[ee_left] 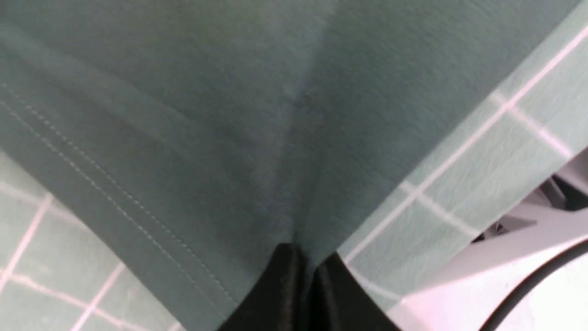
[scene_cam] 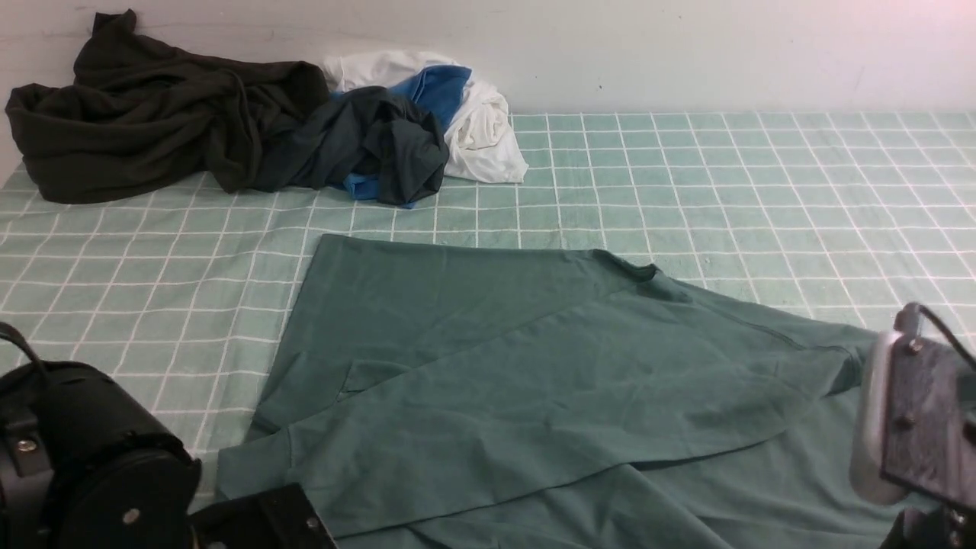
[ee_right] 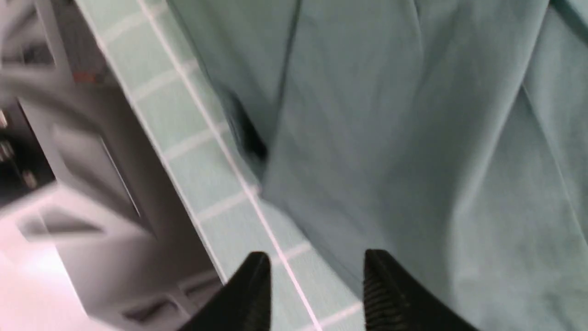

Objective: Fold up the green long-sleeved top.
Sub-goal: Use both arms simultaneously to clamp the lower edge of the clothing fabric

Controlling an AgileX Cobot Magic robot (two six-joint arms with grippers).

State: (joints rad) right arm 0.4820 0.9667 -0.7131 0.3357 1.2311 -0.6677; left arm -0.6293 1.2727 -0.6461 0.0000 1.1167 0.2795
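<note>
as it lies spread over the near half of the tabletop (scene_cam: 114, 252), from the middle out to the right edge of the front view, the green long-sleeved top (scene_cam: 534, 381) is mostly flat with soft creases. its far edge is mostly straight with a small fold, and one sleeve (scene_cam: 496, 427) lies slantwise across the body, with the plain hem (scene_cam: 248, 461) at the near left. in the left wrist view the left hand (ee_left: 305, 257) is pressed together on the top, near a stitched hem (ee_left: 92, 184). the fabric draws into a crease that runs straight into the dark fingertips (ee_left: 280, 285). in the right wrist view the right hand (ee_right: 317, 271) is spread, nothing between its black fingers (ee_right: 383, 285); one finger is over the top's edge, the other over the pale checked cloth (scene_cam: 762, 175) that covers the tabletop. in the front view the black left arm (scene_cam: 84, 457) fills the near left corner and the right arm (scene_cam: 915, 412) stands at the near right, beside the top's shoulder. well apart from the top, at the far left against the wall (scene_cam: 686, 46), sits a heap of clothes: a very dark olive-black garment (scene_cam: 152, 114), a slate-grey garment with blue parts (scene_cam: 374, 145) touching it, and a crumpled white garment (scene_cam: 480, 130) just behind that.
</note>
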